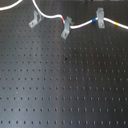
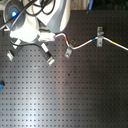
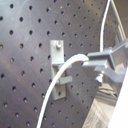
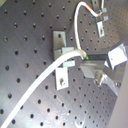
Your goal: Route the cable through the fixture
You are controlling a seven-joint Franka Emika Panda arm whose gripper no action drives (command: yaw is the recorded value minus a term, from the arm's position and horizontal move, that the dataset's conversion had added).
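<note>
The white cable runs along the far edge of the board in the first exterior view, with a red band by the middle clip and blue and yellow bands at the right. The fixture is the slanted clip at the first exterior view's left. In the second exterior view my gripper hangs just above the fixture. Both wrist views show the gripper shut on the cable. The cable lies across the fixture there; I cannot tell whether it sits inside the clip.
A narrow leaning clip and an upright broader clip hold the cable further along. The black perforated board stretches toward the near edge. The arm's white body fills the second exterior view's upper left.
</note>
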